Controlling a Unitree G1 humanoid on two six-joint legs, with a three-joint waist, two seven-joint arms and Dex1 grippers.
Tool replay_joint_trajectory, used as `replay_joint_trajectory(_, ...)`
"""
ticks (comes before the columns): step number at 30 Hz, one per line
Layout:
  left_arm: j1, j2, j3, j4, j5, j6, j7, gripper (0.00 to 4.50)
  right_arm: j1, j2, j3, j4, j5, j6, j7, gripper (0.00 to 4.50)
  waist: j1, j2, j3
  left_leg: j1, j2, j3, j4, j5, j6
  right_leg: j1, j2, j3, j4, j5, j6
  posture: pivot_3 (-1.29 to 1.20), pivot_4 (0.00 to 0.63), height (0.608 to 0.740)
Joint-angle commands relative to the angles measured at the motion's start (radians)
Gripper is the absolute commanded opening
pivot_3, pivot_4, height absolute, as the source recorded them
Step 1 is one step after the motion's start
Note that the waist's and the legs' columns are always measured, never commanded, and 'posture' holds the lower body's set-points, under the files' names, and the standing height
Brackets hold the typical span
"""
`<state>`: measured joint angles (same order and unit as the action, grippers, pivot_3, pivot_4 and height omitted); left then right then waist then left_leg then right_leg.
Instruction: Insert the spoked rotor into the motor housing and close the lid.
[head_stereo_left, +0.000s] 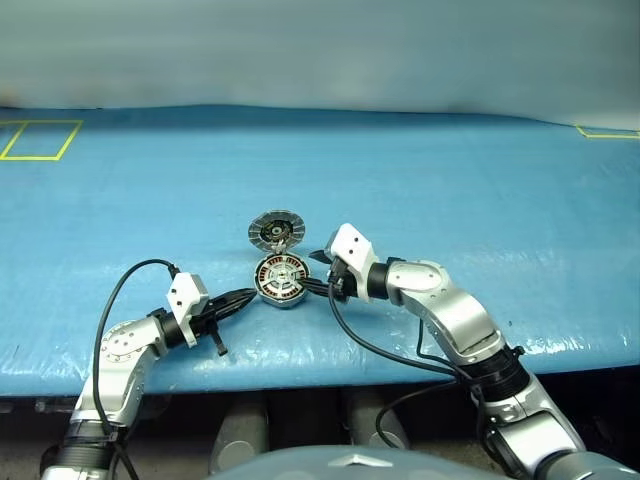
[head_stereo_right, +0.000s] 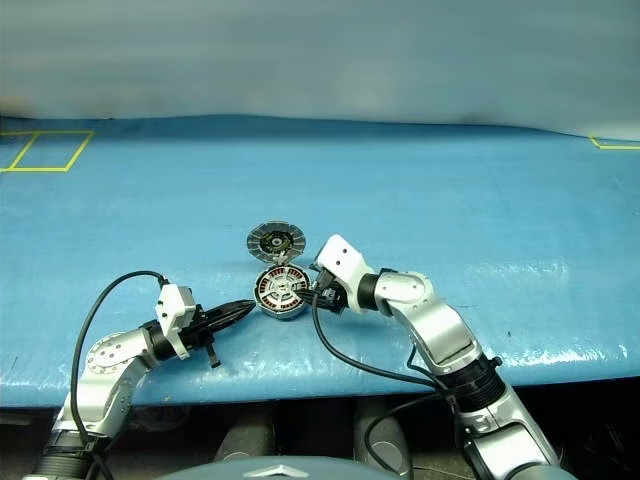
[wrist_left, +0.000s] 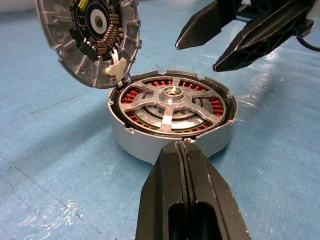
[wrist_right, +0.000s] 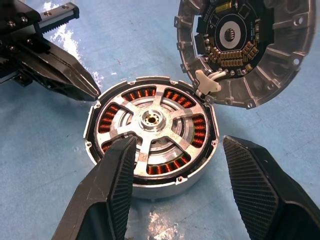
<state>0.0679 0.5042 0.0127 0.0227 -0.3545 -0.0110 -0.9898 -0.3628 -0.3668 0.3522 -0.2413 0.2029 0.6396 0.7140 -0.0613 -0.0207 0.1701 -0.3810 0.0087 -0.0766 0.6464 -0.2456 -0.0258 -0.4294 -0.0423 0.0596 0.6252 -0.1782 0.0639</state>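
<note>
Rotor (wrist_right: 152, 120) sits seated inside the motor housing (wrist_left: 150, 146), silver spokes over the copper windings, mid-tabletop (head_stereo_left: 480, 180). Lid (wrist_right: 245, 45) stands open on its hinge at the housing's far side, inner face showing. Left hand (wrist_left: 186, 150) is pinched shut, its tip at the housing's near-left wall. Right hand (wrist_right: 180, 170) is spread wide just over the housing's right rim, holding nothing.

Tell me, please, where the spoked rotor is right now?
The spoked rotor sits inside the motor housing on the blue table near its front edge, between the shut left gripper and the open right gripper, with the lid standing open behind.
</note>
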Motion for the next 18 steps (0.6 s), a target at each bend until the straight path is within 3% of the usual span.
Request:
replay_joint_trajectory(1,-0.002,0.006,0.013,-0.007,0.0,-0.017,0.001,0.0,-0.012,0.019,-0.035,-0.013,0.028,-0.012,0.0,2.51,0.0,0.0,0.0,0.0,0.0,0.0,0.0,0.0,0.0,0.0,0.0,0.0,0.0,0.0,0.0,0.0,0.15,0.74)
replay_joint_trajectory(9,-0.009,0.005,0.009,0.003,0.008,-0.023,0.005,0.0,-0.054,0.101,-0.025,0.101,0.023,-0.055,-0.007,0.02,-0.002,0.0,0.0,0.0,0.0,0.0,0.0,0.0,0.0,0.0,0.0,0.0,0.0,0.0,0.0,0.0,0.15,0.74)
replay_joint_trajectory(18,-0.001,0.007,0.011,-0.003,0.01,-0.021,0.013,0.0,-0.1,0.178,0.014,0.244,-0.008,-0.083,-0.005,0.02,-0.002,0.0,0.0,0.0,0.0,0.0,-0.001,0.0,0.0,0.0,0.0,0.0,0.0,0.0,0.0,0.0,0.15,0.74)
